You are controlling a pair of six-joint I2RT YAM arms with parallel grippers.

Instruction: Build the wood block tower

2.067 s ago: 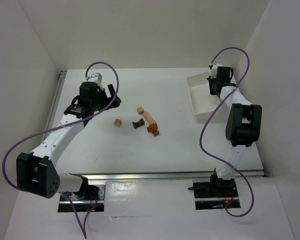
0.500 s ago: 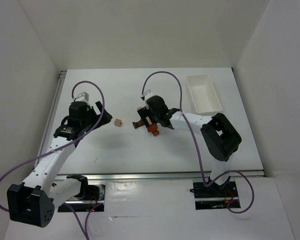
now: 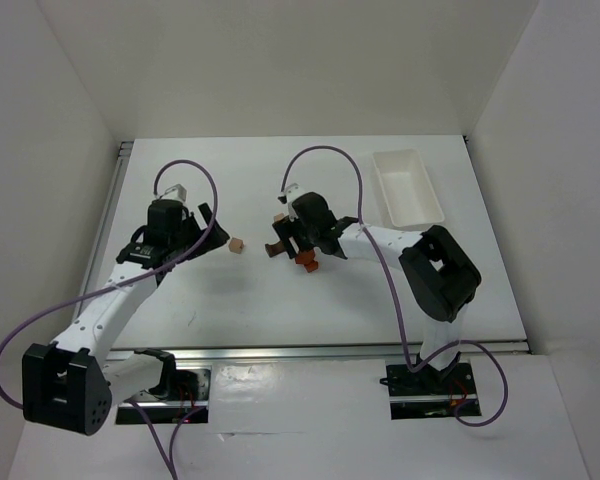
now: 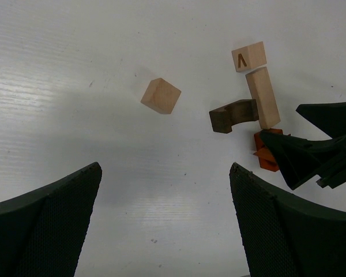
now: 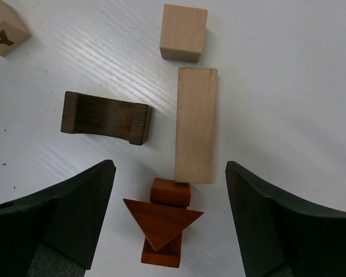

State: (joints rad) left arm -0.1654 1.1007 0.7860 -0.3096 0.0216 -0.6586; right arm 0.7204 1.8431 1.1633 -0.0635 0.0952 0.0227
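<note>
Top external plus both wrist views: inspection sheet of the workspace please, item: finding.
Surface: white table, a few faint specks.
Job's things: no tower yet, mostly loose. The lone pale cube sits apart on the left. The second pale cube, pale long bar, dark arch and an orange-red triangle atop an orange-red block are clustered mid-table.
Clutter: white tray at far right, apart from the blocks.
Grippers: left gripper open and empty, lone pale cube ahead of its fingers. Right gripper open, fingers flanking the triangle, not touching.
Cables: purple cables loop above both arms, clear of the blocks.
Surroundings: white walls on three sides; metal rail along the near edge.
</note>
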